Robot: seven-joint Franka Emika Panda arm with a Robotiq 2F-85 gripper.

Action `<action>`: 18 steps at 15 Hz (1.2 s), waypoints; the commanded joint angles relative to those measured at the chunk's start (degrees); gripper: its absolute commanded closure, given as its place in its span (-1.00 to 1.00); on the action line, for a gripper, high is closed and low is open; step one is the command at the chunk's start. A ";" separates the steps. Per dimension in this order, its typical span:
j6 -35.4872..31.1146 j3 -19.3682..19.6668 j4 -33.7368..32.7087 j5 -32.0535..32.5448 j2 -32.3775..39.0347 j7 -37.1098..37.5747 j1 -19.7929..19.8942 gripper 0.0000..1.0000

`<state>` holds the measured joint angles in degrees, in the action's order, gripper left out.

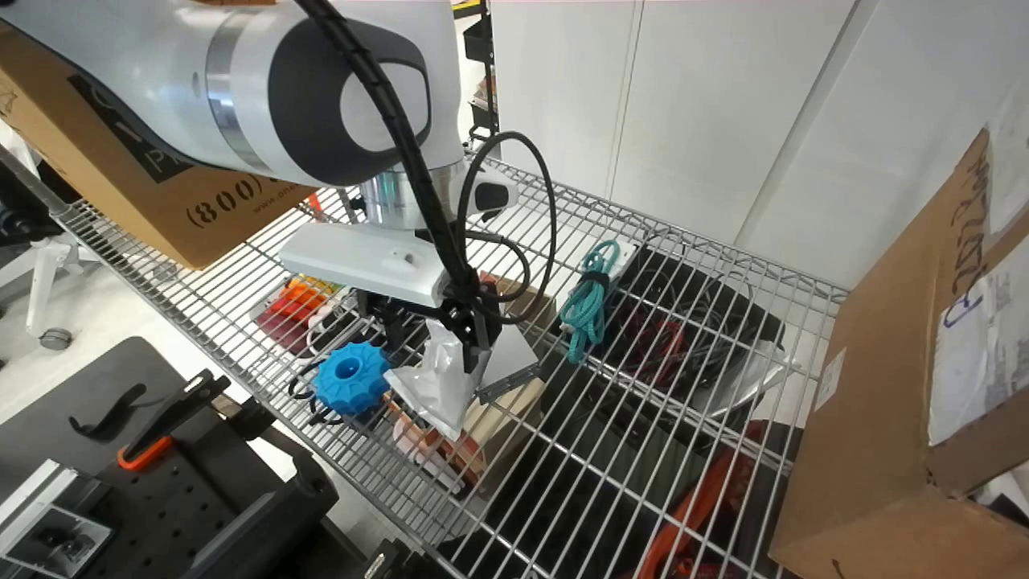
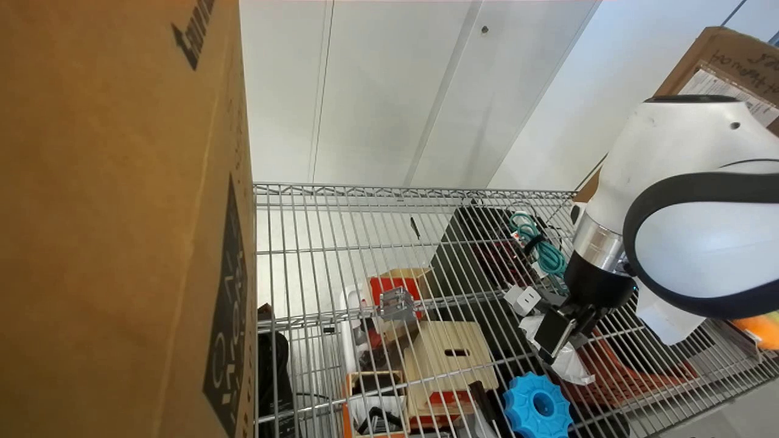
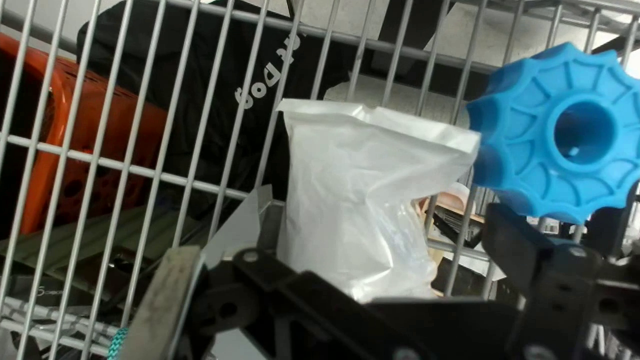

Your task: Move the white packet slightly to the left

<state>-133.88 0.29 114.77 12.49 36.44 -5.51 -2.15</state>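
The white packet (image 3: 350, 200), a crumpled white plastic pouch, lies on the wire shelf (image 1: 611, 474). In both exterior views it shows under my gripper and is partly covered by it (image 1: 438, 382) (image 2: 572, 365). My gripper (image 3: 345, 230) is open, its fingers far apart on either side of the packet in the wrist view. A gap shows between the packet and the right finger there; whether the left finger touches it I cannot tell. In the exterior views the gripper (image 1: 434, 346) (image 2: 569, 334) points down at the packet. The packet's near end is hidden by the gripper in the wrist view.
A blue round item (image 3: 530, 125) (image 1: 366, 390) stands close beside the packet and the right finger. A teal cord bundle (image 1: 587, 310) lies further back. A white plug adapter (image 2: 524, 299) is near the gripper. Large cardboard boxes (image 1: 876, 402) (image 2: 122, 213) stand at the shelf's ends.
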 commanded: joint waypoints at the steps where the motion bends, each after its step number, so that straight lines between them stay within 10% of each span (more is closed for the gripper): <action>1: 1.08 0.13 -3.82 -0.11 3.63 -0.01 -0.28 -1.00; 6: 1.34 0.24 -6.43 -0.67 6.61 0.06 0.06 -1.00; 18: 6.36 -0.44 -10.87 -0.18 6.85 -1.52 -0.32 0.72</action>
<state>-129.12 0.46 105.39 12.43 43.59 -5.87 -2.17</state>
